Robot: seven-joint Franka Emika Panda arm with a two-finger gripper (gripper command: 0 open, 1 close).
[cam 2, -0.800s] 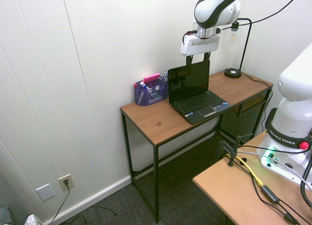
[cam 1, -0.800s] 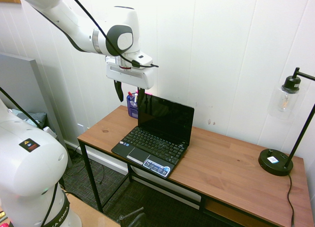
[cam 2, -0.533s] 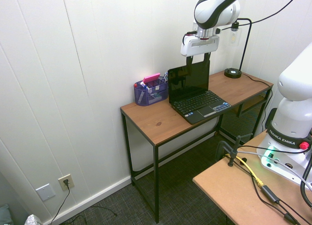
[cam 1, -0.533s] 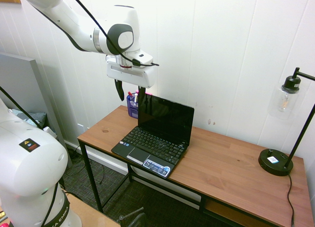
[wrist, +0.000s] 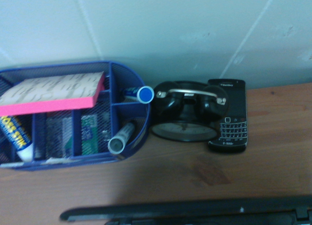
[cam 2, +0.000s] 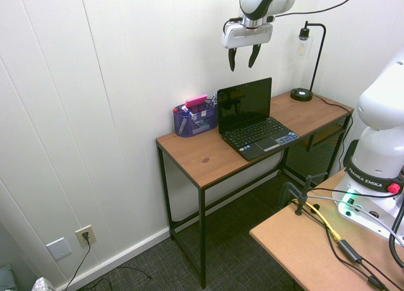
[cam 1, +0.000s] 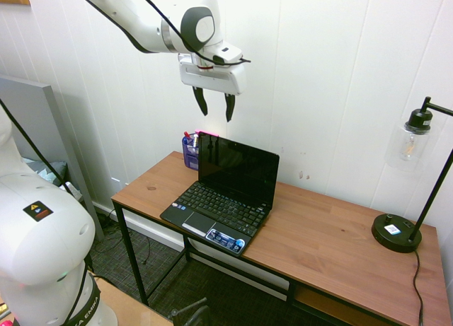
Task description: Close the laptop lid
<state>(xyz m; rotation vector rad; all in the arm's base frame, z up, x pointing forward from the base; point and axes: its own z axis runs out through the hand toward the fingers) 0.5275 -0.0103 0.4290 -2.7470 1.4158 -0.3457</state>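
Two spread, empty fingers: the gripper hangs above the upright laptop lid, probably placed to press its top edge forward.

Item count, as visible:

- Laptop: 1, with 1 laptop lid standing open.
- Counter: 1.
- Desk lamp: 1, at the right of the first exterior frame.
- Blue mesh organizer: 1, at the left of the wrist frame. Inside it: 1 pink-edged notepad and 2 markers.
- Black alarm clock: 1.
- Black keypad phone: 1.
- Claw: 1, with 2 fingers spread apart.
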